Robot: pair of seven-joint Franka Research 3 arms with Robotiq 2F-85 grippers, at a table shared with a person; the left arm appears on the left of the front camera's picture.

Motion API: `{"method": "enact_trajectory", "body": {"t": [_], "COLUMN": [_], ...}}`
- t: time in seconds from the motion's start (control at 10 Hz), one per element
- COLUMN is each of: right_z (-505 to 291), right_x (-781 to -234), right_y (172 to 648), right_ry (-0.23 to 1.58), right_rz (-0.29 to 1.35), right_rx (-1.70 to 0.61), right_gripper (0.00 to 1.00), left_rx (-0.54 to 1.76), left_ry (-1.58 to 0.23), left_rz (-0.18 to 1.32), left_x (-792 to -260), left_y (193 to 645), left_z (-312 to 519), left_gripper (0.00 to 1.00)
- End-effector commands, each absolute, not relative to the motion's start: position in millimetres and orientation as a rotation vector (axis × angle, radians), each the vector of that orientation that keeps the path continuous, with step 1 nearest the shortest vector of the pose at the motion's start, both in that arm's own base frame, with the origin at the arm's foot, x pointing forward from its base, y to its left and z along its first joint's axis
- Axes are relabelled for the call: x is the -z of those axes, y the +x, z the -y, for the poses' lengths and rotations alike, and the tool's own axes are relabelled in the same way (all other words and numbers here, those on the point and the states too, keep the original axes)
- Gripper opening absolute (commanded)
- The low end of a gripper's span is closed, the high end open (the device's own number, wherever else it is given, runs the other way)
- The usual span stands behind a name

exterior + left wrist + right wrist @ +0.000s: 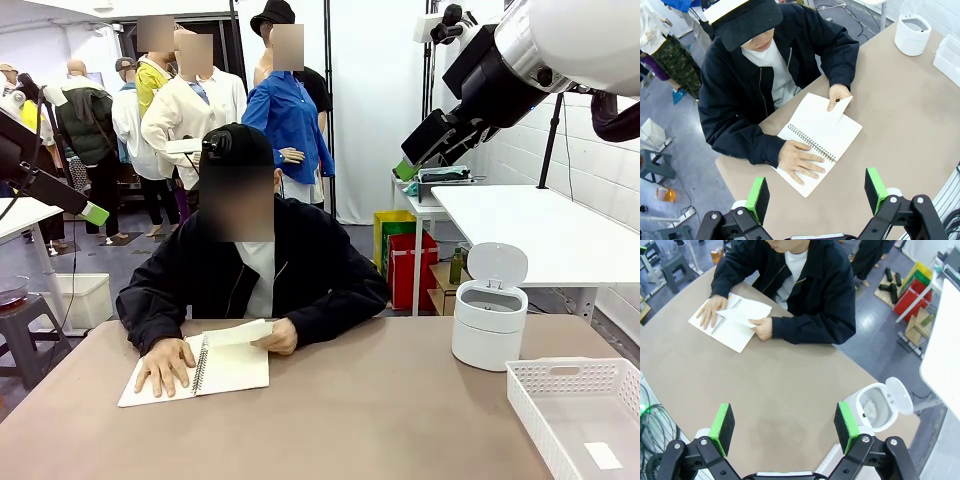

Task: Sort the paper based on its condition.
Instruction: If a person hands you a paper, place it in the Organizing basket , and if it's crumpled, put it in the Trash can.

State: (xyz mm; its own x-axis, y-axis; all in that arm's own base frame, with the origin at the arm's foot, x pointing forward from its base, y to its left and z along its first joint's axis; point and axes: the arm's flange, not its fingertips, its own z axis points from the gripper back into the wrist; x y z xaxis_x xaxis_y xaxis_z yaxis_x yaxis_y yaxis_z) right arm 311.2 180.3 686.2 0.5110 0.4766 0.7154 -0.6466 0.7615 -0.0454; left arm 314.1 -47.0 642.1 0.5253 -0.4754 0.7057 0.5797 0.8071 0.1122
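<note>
The left gripper [816, 192] and right gripper [784, 426] hang wide open, empty. Near right sits a white basket [570, 366], an open-lidded bin [488, 335] behind it. Near the middle, well apart from both, the person's hand [278, 340] pinches the paper [238, 333], lifted off a spiral notebook [235, 372].

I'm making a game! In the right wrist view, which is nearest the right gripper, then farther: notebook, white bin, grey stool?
1. White bin, beside the right gripper.
2. Notebook, across the table, by the person.
3. Grey stool, on the floor beyond.

Left end effector [816, 192] and right end effector [784, 421] aloft, jaws of each wide apart.
</note>
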Motion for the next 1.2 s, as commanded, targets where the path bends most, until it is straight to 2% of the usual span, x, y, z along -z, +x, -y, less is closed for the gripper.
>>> {"method": "enact_trajectory", "body": {"t": [0.0, 1.1], "right_z": [-180.3, -180.3], "right_x": [-686.2, -686.2], "right_y": [311.1, 311.1], "right_ry": [0.24, 0.24], "right_rz": [0.78, 0.78], "right_rx": [-0.683, -0.683], "right_gripper": [1.0, 1.0], "left_rx": [0.631, 0.631], "left_ry": [-0.153, -0.153], "left_rz": [0.809, 0.809], "left_x": [-641.2, -641.2], "left_y": [315.8, 315.8], "left_z": [47.5, 47.5], "left_gripper": [1.0, 1.0]}}
